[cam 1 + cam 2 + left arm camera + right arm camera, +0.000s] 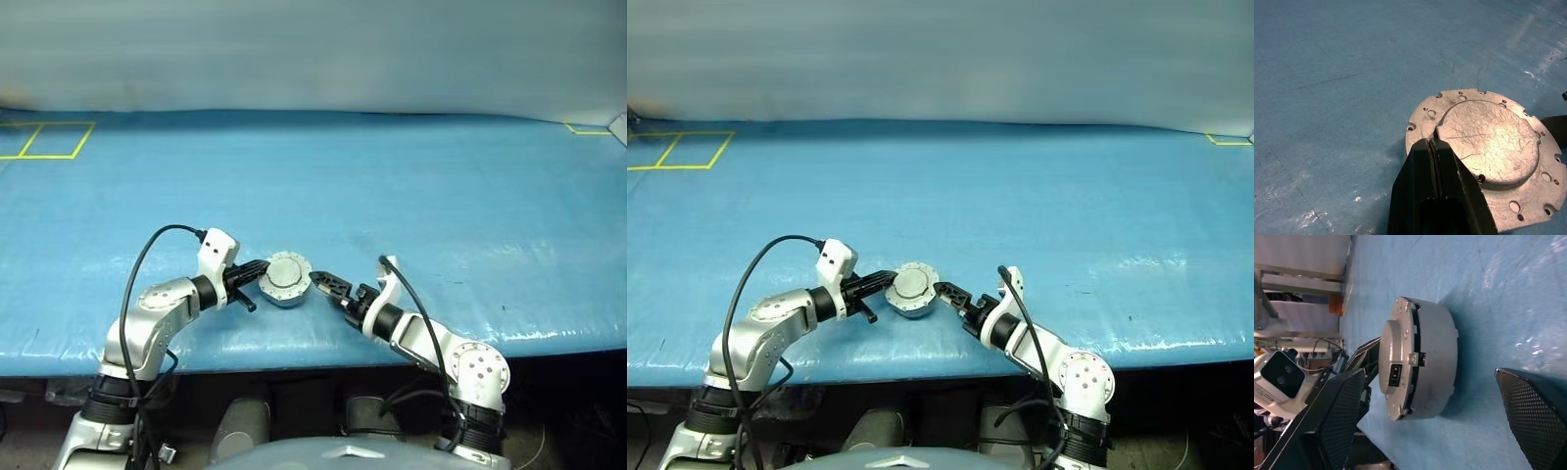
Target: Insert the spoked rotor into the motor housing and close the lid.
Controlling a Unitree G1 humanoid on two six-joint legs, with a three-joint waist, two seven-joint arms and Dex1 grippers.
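A small round grey metal motor housing [285, 290] sits on the blue plastic-covered counter [411, 196], near the middle of its front edge. A thin round silvery-grey metal lid [1488, 147] with a notched edge and a raised flat centre lies on top of the housing, covering it.

The left end effector [257, 277] reaches in from the housing's left side. Its two black fingers [1437, 196] are pressed together with nothing between them, and their tips rest at the lid's rim, against the step of the raised centre.

The right end effector [325, 285] comes in from the housing's right side, low over the counter. Its textured black fingers [1339, 416] stand spread wide, holding nothing, and the housing lies just beyond their tips, facing the gap.
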